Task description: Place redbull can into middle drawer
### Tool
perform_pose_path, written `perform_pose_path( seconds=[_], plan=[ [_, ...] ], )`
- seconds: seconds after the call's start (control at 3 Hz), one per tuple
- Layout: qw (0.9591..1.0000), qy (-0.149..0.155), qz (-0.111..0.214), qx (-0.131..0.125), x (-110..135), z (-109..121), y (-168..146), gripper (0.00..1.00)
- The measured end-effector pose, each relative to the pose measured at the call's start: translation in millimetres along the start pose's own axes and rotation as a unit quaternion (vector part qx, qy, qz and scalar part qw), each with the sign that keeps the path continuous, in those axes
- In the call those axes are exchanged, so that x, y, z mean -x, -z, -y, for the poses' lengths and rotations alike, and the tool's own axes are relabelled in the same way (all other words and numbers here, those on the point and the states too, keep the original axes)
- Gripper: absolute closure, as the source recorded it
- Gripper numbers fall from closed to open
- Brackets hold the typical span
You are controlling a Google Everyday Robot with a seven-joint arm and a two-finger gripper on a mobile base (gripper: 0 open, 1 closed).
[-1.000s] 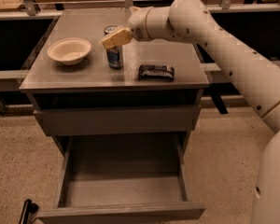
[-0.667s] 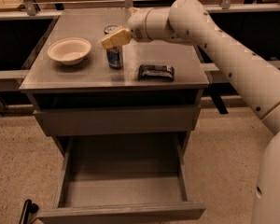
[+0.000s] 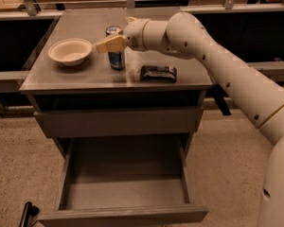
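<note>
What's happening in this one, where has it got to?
The robot's arm reaches across the cabinet top, with the gripper at the redbull can, level with its upper half. The can stands upright on the top, between a bowl on one side and a dark snack packet on the other. Below, the middle drawer is pulled open, and the can is not yet in it.

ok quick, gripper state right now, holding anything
gripper: at the redbull can, which stands on the cabinet top; open, holding nothing yet
</note>
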State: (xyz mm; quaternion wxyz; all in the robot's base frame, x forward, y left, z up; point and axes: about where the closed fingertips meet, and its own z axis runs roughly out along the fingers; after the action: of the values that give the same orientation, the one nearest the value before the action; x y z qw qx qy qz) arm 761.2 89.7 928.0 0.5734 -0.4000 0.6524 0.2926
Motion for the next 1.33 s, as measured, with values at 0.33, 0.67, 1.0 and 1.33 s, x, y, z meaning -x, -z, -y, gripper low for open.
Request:
perform_pose_path(
  seconds=[0.33,0.67,1.0,1.33],
  plan=[
    [1.0,0.001,-0.001,0.003,1,-2,-3,0.26],
    [1.0,0.001,-0.001,0.005,1,-4,-4,0.49],
    [1.0,0.001,-0.001,0.007,1,-6,-7,0.72],
    [0.9984,-0.002,0.025,0.051,18,-30,-8,0.96]
  ],
)
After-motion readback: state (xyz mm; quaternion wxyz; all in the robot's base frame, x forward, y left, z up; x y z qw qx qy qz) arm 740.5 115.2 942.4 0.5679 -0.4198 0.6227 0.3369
